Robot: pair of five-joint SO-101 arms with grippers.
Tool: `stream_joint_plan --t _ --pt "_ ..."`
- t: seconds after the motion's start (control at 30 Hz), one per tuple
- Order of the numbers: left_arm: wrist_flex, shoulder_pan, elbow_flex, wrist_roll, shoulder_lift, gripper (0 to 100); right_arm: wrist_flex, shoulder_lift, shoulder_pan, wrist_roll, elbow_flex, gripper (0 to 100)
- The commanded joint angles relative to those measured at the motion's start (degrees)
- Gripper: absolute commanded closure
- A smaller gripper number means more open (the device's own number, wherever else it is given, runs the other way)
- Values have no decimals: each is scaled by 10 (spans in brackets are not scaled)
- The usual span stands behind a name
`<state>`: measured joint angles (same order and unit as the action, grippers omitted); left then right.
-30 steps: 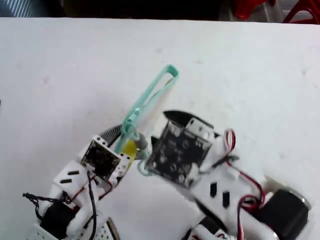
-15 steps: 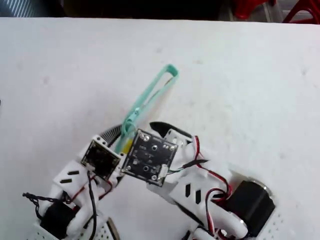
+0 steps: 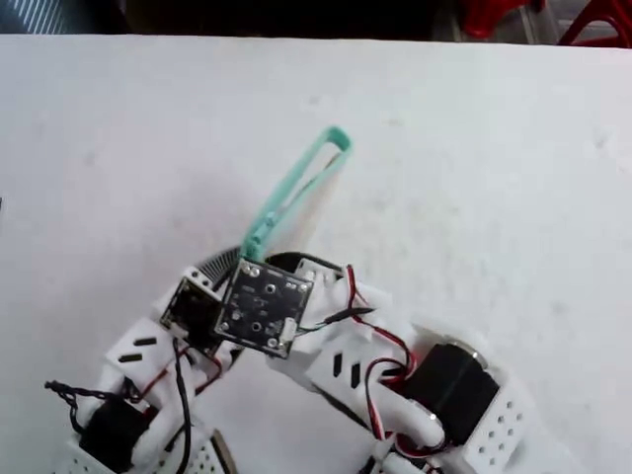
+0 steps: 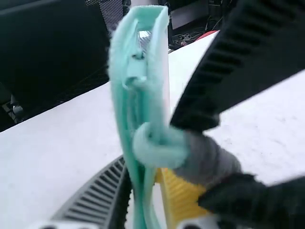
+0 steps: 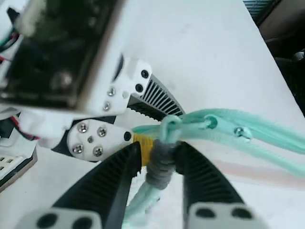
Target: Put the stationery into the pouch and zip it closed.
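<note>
In the last second the right arm has moved across the table (image 3: 474, 148) toward the left arm, and in the high view its wrist is now close against the left one, where before there was a gap between them. The pouch (image 3: 296, 188) has almost not moved. It stands on its edge and points away from the arms, with its near end hidden under the two wrists. The left gripper (image 4: 143, 191) is closed on this near end, with the yellow pad on one side and the ribbed finger on the other. The right gripper (image 5: 159, 148) is narrow, its two black jaws pressing the grey pull (image 5: 161, 167) with its green loop, just beside the left gripper. My judgement is that the zip has yet to be drawn along the pouch from the held end, so the closing is still to be done. How far the zip is really shut, and whether the stationery is inside, I cannot tell. I think the pull has the length of the pouch left to go, because it is still at the held end.
</note>
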<state>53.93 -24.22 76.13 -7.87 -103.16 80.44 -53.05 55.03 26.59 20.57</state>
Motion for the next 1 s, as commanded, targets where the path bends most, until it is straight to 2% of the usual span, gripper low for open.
stream_joint_plan --t 0.0,0.23,0.47,0.53,0.7,0.97 --pt "-20 0 -4 4 2 978 -10 -5 -7 1 2 967" --pt "-22 0 -4 4 2 976 -18 -7 -65 2 -5 981" --pt "-23 0 -4 4 2 976 4 -7 -66 2 -7 980" --pt "-23 0 -4 4 2 976 14 -7 -68 2 -5 954" --pt "-23 0 -4 4 2 976 28 -7 -65 2 -4 783" --pt "-22 0 -4 4 2 976 -11 -7 -33 25 33 815"
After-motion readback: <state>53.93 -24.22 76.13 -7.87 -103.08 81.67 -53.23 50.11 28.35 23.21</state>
